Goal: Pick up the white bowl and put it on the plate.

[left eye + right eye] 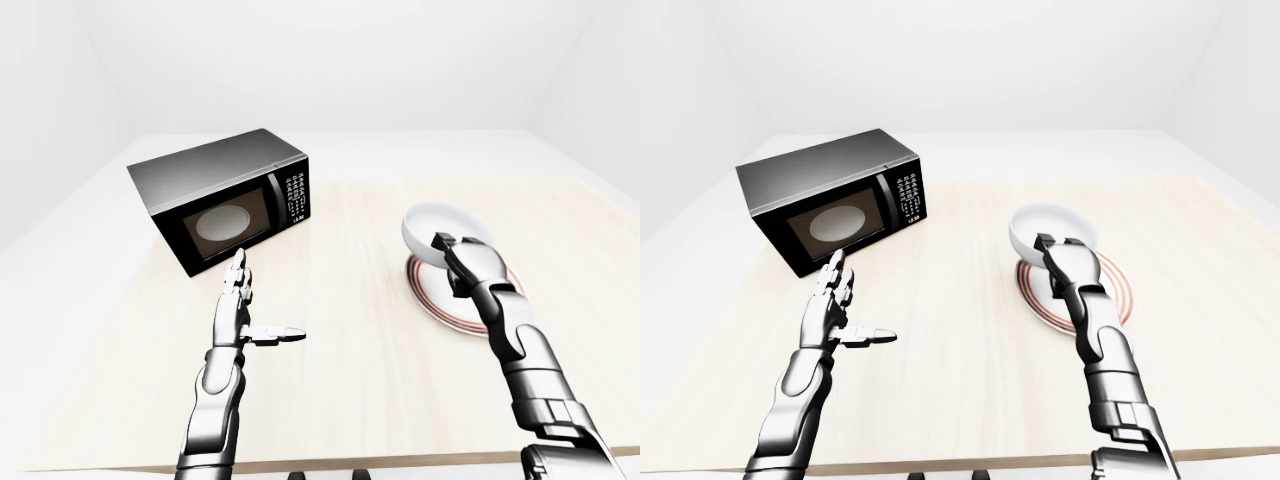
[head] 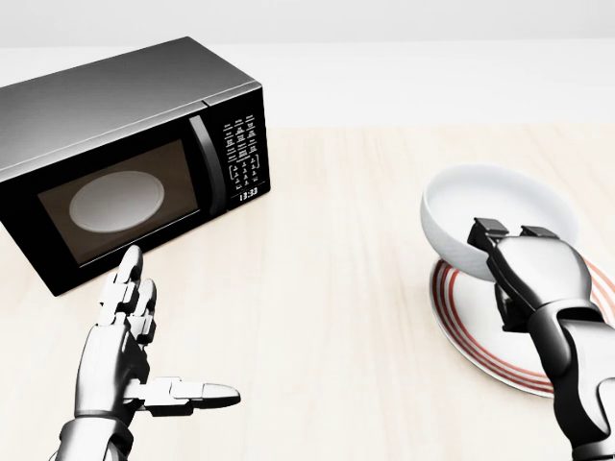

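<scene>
A pale wooden table (image 2: 327, 317) in a bare white room fills our view. Our right hand (image 2: 524, 269) holds the white bowl (image 2: 495, 216) by its near rim, fingers clamped over the edge, above the upper left part of the plate (image 2: 480, 336) at the head view's right. The bowl is plain, glossy and round, deep-sided with a smooth pale interior, and tilts slightly; we cannot tell whether its base touches the plate. The plate is white with red concentric rings near its rim. Our left hand (image 2: 130, 351) hovers at lower left, fingers close together and thumb out, holding nothing. Just above it in the head view, a black microwave (image 2: 130, 158) stands on the table, door closed.
</scene>
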Robot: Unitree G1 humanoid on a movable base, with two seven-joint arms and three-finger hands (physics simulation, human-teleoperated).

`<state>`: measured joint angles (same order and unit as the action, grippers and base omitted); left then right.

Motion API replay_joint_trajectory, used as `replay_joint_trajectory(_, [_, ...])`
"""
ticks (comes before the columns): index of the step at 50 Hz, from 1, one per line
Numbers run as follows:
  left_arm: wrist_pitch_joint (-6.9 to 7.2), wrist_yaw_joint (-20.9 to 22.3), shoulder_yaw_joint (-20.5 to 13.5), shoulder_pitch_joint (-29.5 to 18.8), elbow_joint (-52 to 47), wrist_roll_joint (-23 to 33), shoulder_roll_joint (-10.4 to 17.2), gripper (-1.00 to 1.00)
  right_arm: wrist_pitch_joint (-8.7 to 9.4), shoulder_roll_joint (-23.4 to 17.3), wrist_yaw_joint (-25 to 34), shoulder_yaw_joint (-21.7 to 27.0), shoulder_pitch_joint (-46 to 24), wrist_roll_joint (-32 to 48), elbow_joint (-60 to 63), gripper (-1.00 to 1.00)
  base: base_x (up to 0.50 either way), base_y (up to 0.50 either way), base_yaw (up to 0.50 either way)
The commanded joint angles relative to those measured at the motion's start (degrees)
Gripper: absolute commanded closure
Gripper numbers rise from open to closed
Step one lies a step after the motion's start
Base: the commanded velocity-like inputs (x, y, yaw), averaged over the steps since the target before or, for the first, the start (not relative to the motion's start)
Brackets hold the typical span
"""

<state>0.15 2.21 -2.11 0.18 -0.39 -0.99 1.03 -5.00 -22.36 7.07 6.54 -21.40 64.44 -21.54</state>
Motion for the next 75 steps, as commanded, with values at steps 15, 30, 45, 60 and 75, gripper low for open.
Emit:
replay_joint_trajectory(15, [0.01, 0.0, 0.0, 0.0, 0.0, 0.0, 0.0, -1.00, 0.00, -3.0, -2.9, 2.8, 2.4, 2.0, -1.3, 1.00, 0.00, 0.00, 0.00])
replay_joint_trajectory(30, [0.00, 0.0, 0.0, 0.0, 0.0, 0.0, 0.0, -1.00, 0.00, -4.2, -4.7, 3.3, 2.5, 0.7, -4.7, 1.00, 0.00, 0.00, 0.00])
replay_joint_trajectory(45, [0.00, 0.0, 0.0, 0.0, 0.0, 0.0, 0.0, -1.00, 0.00, -5.2, -8.2, 2.3, 1.3, 0.5, -10.9, 1.00, 0.00, 0.00, 0.00])
replay_joint_trajectory(60, [-0.01, 0.0, 0.0, 0.0, 0.0, 0.0, 0.0, -1.00, 0.00, -5.1, -9.6, 1.5, 1.4, 0.4, -12.8, 1.00, 0.00, 0.00, 0.00])
replay_joint_trajectory(75, [0.01, 0.0, 0.0, 0.0, 0.0, 0.0, 0.0, -1.00, 0.00, -5.0, -9.5, 1.4, 1.6, 0.3, -12.8, 1.00, 0.00, 0.00, 0.00])
